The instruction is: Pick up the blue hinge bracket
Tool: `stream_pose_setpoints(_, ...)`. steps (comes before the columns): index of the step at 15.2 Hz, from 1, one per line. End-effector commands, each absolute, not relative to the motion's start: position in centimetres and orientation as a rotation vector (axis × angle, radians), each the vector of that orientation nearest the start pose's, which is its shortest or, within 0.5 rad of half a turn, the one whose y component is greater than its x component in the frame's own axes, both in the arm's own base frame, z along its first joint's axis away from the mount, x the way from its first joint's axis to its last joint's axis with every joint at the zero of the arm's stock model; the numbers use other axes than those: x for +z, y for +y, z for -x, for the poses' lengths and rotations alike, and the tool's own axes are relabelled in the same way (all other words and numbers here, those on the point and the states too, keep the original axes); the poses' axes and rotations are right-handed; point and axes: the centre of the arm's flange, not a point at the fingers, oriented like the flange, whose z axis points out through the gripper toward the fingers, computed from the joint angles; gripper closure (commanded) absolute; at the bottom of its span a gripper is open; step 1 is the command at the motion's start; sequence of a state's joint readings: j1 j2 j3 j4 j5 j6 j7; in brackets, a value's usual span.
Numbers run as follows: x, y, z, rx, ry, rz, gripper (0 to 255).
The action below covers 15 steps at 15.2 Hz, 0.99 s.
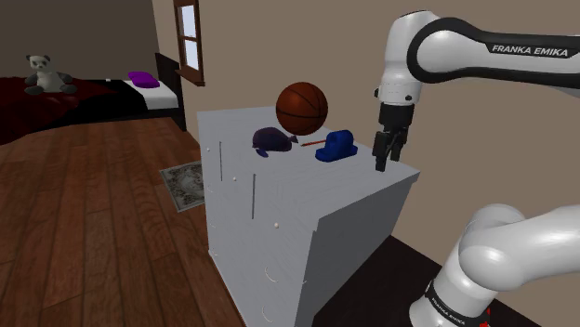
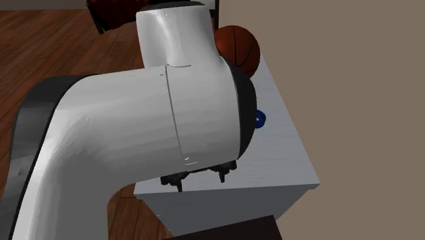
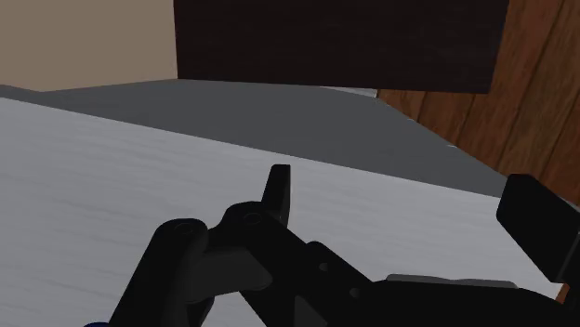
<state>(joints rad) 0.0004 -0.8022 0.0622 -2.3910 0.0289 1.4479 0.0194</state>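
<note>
The claw (image 1: 382, 165) is open and grips nothing; it points down over the grey bench (image 1: 307, 200), close to the corner at the shoulder view's 3 o'clock side. In the wrist view its black fingers (image 3: 279, 190) stand well apart above the bare bench top. The blue hinge bracket (image 1: 336, 146) rests on the bench top at 9 o'clock from the claw, near it but apart. A thin red stick (image 1: 312, 142) and a dark purple object (image 1: 272, 140) lie at 9 o'clock from the bracket, and a basketball (image 1: 302, 109) at 11 o'clock. A small rug (image 1: 186, 184) lies on the wooden floor (image 1: 93, 214), at 9 o'clock from the bench.
</note>
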Motion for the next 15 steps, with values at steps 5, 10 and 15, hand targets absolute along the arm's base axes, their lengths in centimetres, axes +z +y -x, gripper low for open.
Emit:
stream_pose_setpoints(5, 56.6, -1.5, -30.2, 0.207, -0.335, 3.178, 0)
stream_pose_setpoints(10, 56.5, -6.2, -33.2, 0.182, -0.715, 3.166, 0)
stream_pose_setpoints(15, 56.5, -10.0, -37.1, 0.155, -1.097, 3.107, 0)
